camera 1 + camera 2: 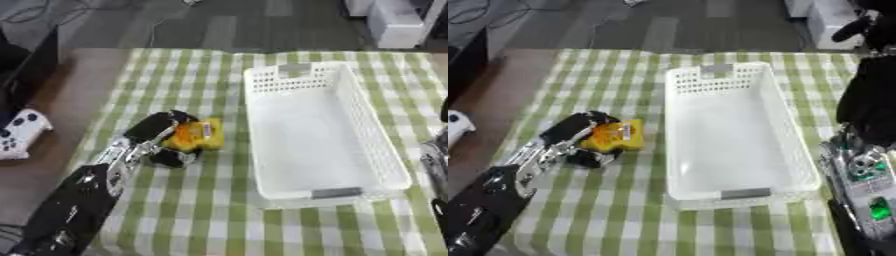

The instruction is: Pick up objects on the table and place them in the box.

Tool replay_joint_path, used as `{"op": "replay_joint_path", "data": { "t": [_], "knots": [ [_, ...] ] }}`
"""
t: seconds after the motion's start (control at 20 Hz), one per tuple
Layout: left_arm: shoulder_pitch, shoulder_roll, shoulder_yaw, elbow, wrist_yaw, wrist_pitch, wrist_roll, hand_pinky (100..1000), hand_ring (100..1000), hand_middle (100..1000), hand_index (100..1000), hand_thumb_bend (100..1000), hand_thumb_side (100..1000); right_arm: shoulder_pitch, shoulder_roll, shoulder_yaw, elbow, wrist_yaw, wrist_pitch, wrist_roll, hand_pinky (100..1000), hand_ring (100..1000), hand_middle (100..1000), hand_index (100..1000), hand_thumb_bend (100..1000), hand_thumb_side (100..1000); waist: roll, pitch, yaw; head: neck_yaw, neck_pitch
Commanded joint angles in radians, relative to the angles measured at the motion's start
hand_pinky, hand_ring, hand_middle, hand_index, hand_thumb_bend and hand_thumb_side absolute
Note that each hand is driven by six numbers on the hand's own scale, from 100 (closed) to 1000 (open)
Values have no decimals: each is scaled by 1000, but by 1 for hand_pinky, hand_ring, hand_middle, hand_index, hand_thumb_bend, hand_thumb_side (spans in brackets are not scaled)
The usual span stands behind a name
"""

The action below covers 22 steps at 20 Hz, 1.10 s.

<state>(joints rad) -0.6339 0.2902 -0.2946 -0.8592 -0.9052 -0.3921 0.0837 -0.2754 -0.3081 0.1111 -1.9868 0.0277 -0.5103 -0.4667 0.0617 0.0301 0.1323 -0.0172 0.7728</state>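
Your left robot hand (162,137) sits on the left half of the table, fingers and thumb curled round a yellow-orange object (194,135) with a small pale label on its face. Object rests at the table surface or just off it; you cannot tell which. Left forearm runs in from the lower-left corner, black with silver joints.

Just right of the held object, apart from it, stands the white box (382,145): a long perforated plastic basket, lengthwise away from you, a grey tab at its near end and one at its far end. Nothing shows inside it.

Your right robot hand (866,172) shows at the right edge, beside the box's near right corner. Silver joints and a green spot are visible there, but whether its fingers are spread or curled you cannot tell.

Table (201,210) wears a green-and-white checked cloth; bare brown top shows along the left side. A white game controller (19,132) lies on that bare strip, well apart from the left robot hand.
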Motion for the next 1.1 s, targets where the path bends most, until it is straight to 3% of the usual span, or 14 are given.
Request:
{"op": "replay_joint_path", "data": {
  "t": [0.05, 0.45, 0.9, 1.1],
  "knots": [
    [-28, 29, -4, -35, 18, 18, -10, 100, 100, 100, 235, 100, 476, -9, -16, -5, -13, 4, 0, -2, 371, 617, 636, 739, 100, 933, 1, -16, 5, -2, -11],
    [-41, 43, -21, -95, 76, 54, -56, 100, 100, 100, 231, 100, 485, -4, -21, -5, -13, 7, 0, -4, 371, 617, 636, 738, 100, 932, 5, -20, 10, 4, -15],
    [-64, 55, -28, -239, 179, 243, -12, 100, 100, 100, 231, 100, 510, -1, -23, -5, -13, 8, 0, -4, 371, 617, 636, 738, 100, 933, 6, -22, 12, 16, -18],
    [-74, 70, -37, -299, 205, 297, -23, 100, 100, 100, 231, 100, 512, 1, -25, -5, -13, 8, 0, -4, 371, 617, 636, 738, 100, 932, 8, -23, 14, 21, -21]
  ]
}}
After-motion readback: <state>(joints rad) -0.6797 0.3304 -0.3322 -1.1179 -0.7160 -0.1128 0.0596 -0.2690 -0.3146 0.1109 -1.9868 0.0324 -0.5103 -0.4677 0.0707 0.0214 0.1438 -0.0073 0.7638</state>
